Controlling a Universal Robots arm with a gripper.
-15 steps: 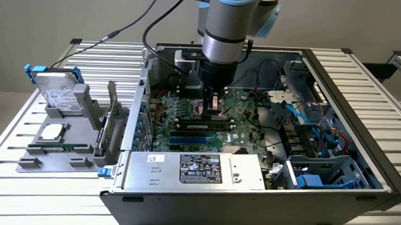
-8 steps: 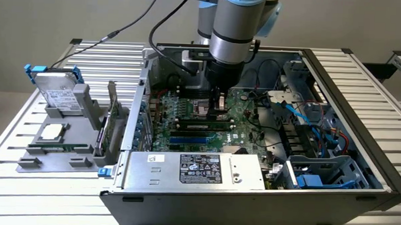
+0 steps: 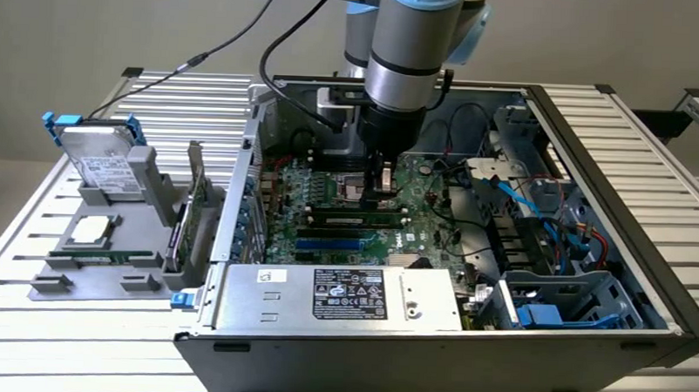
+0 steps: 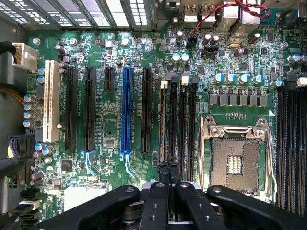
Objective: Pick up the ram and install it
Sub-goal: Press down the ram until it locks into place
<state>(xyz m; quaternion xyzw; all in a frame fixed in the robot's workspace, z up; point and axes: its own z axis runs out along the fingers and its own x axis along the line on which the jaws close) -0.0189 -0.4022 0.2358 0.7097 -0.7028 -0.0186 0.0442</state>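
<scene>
Tool down inside the open PC case, jaws shut tight, fingertips pressed together with no gap. Nothing seen clamped between them. Poised over the bank of black slots just beside the CPU socket. Contact with the board not resolvable.

Ram lying along a black slot on the board, just on the near side of the tool and slightly toward the exterior view's left. Green with dark chips and a pale label, level in the slot. Whether fully latched: cannot tell.

Further out on the board: blue slot and white slot among the long black ones. Power supply across the near edge of the case, label facing up. Blue cables on the exterior view's right of the case.

Outside the case, on the exterior view's left: grey fixture on the slatted worktop, holding a hard drive upright at its far end, a square chip lying flat, and an expansion card standing on edge next to the case wall.
</scene>
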